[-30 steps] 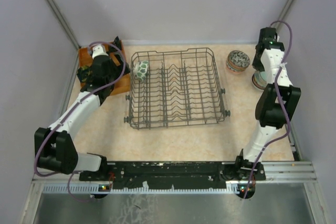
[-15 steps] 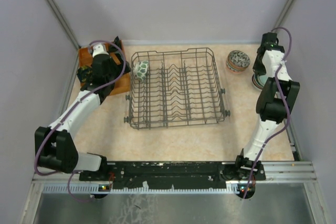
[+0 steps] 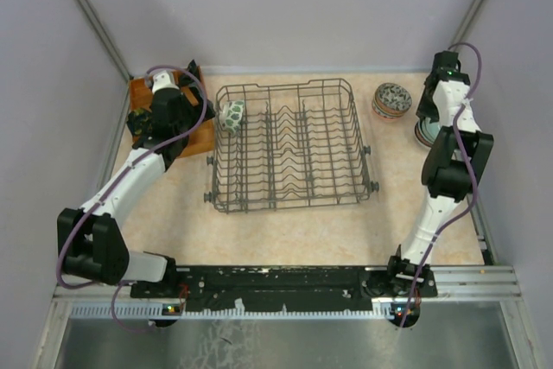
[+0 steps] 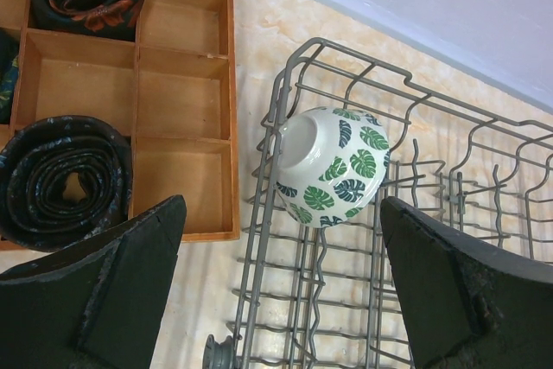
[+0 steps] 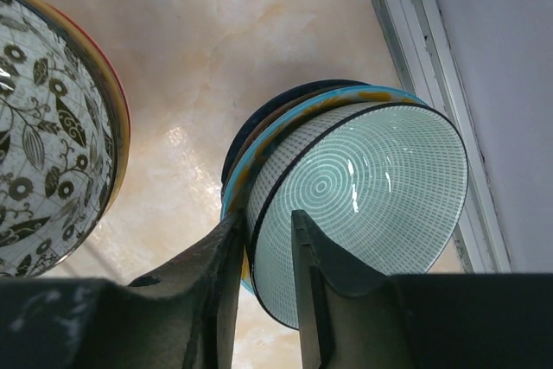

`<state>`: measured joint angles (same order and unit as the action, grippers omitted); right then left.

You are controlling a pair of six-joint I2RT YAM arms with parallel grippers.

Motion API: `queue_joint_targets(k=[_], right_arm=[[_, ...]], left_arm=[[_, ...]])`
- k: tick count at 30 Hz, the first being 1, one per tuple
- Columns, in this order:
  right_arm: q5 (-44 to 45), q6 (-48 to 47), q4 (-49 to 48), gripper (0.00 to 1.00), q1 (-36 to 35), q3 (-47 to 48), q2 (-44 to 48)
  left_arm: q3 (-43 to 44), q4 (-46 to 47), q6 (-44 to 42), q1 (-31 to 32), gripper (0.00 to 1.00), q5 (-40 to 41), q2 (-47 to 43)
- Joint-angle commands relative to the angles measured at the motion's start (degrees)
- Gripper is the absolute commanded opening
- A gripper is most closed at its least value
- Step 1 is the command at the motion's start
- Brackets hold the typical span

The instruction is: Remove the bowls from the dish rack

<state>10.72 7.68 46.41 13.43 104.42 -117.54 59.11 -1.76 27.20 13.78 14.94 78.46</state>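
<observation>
Right pincer (image 5: pixel 268 222) just easing apart astride teal bowl (image 5: pixel 371 187) rim: bowl set on stack (image 5: pixel 285 110). Left pincer (image 4: pixel 281 213) wide open; leaf bowl (image 4: pixel 333 166) ahead, apparently last in rack (image 4: pixel 346 308).

Place: a robot test cell in a lab, no real kitchen here.
Walls: bare grey panels (image 3: pixel 285 6) box it in, with metal struts (image 3: pixel 91 19) up the corners.
Arms: left arm (image 3: pixel 130 183) and right arm (image 3: pixel 449 170), both bolted to a rail (image 3: pixel 285 283).
Props: a dish rack (image 3: pixel 289 149) and bowls (image 3: pixel 391 99) staged on a plain table (image 3: pixel 285 226).
</observation>
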Motion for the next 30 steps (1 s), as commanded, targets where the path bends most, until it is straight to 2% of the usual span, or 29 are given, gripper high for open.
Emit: queue_joint_targets(k=[1,14,20,25,30], right_arm=[[0.56,-0.18,-1.32,0.34,0.57,3.37,1.78],[1.67,0.42,-0.88,0.44,-0.54,2.70,11.87],[2.42,0.85,-1.51,0.47,-8.04,0.54,19.36],[-5.10,3.05,-13.73,0.58,-20.51,-7.27,29.01],[-21.06,12.56,-35.38,0.63,-29.37,-18.34,30.66]], left_arm=[[1.53,0.46,0.42,0.37,0.99,-0.26,0.48],[-0.49,1.78,1.59,0.63,0.99,-1.17,-1.65],[-1.33,2.91,1.61,1.30,0.99,-1.10,-3.12],[-1.69,2.28,0.41,1.44,0.99,-0.13,-3.92],[-5.36,3.45,0.11,1.51,0.99,2.89,-6.73]])
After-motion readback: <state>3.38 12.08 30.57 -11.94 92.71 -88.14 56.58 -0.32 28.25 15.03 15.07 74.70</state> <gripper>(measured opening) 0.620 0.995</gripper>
